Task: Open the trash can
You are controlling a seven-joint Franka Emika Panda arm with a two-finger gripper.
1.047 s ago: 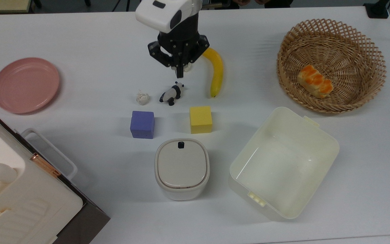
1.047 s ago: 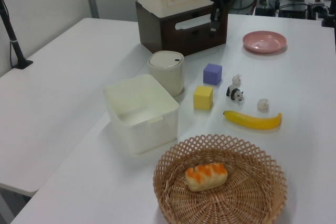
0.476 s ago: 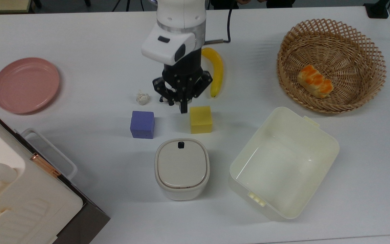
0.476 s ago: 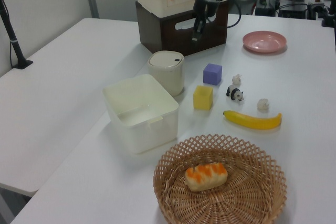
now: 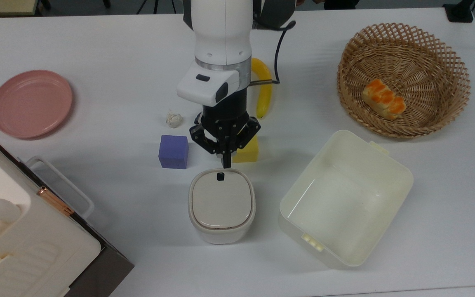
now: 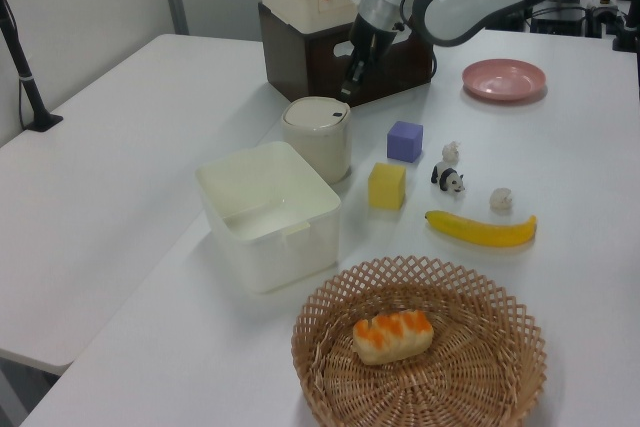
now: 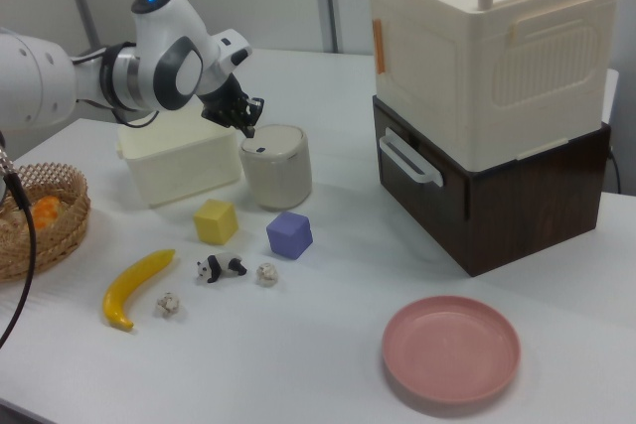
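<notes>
the gripper [image 5: 226, 161], fingers pressed together and holding nothing, is hovering above the trash can [image 5: 222, 205] beside the tub [image 5: 390, 165]; light rigid plastic, likely opening by pressing its black button [image 5: 220, 176].

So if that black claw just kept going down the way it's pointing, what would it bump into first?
Probably the small black button at the rim of the off-white plastic trash can; the gripper hangs just above it, though depth is unclear.
</notes>
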